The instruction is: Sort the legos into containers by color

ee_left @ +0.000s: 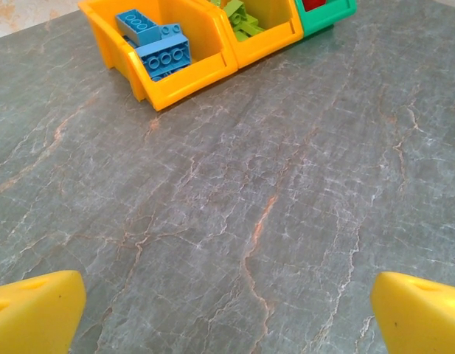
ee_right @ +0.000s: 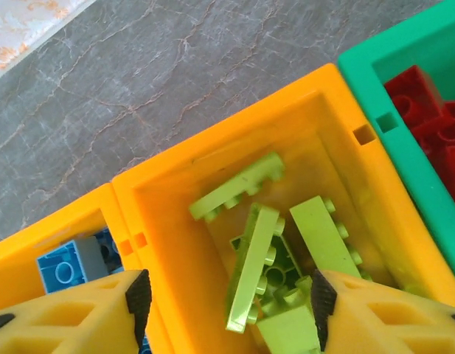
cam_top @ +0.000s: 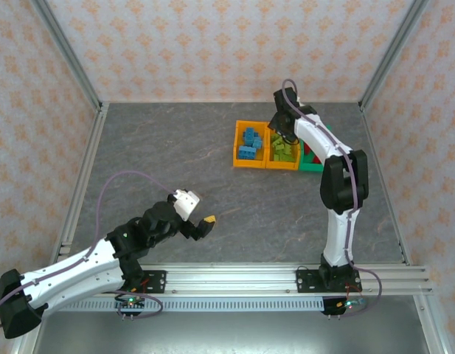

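Right gripper point(ee_right: 226, 295), jaws parted and empty, hangs within the middle orange bin point(ee_right: 175, 155) rims; left gripper point(ee_left: 227, 317), wide open and empty, sits well apart over open table point(ee_left: 249, 184)

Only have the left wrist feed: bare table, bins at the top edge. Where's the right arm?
Observer: The right end effector hangs over the middle orange plastic bin, jaws apart.
Operator: Holding anything?
Observer: Nothing bridges the gap. Lime green studded plastic bricks lie loose in the bin beneath it.
Operator: Green bin contents? I only get a corner.
Observer: Dark red studded bricks sit in the green plastic bin.
Operator: Any strays?
Observer: From the top camera, every brick I can see sits in a bin. Blue studded bricks are in the left orange bin.
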Robot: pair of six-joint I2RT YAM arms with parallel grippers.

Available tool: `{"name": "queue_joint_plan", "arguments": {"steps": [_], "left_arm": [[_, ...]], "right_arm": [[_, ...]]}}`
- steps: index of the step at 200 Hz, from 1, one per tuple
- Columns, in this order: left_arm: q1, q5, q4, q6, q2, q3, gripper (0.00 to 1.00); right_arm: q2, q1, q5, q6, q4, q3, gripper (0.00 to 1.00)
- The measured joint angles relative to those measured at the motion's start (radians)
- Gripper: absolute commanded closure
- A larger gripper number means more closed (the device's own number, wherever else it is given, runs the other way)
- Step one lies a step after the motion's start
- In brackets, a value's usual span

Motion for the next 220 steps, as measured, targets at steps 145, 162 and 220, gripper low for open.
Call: {"name": "queue_joint_plan", "arguments": {"steps": [145, 162, 220], "left_arm": [[0.298, -0.621, 0.256, -0.031, 0.031, -0.101, 0.00], [0.451, -0.575, 0.296, -0.039, 0.102, -0.100, 0.00], [0.739, -0.345, 0.613, 0.002, 0.624, -0.009, 0.00]], "right_arm": [[-1.151, -0.003, 0.431, -0.422, 0.678, -1.365, 0.01], [-1.069, -0.037, 0.459, -0.477, 0.815, -1.470, 0.01], [-0.562, -0.187, 0.363, -0.557, 1.365, -1.450, 0.01]]}}
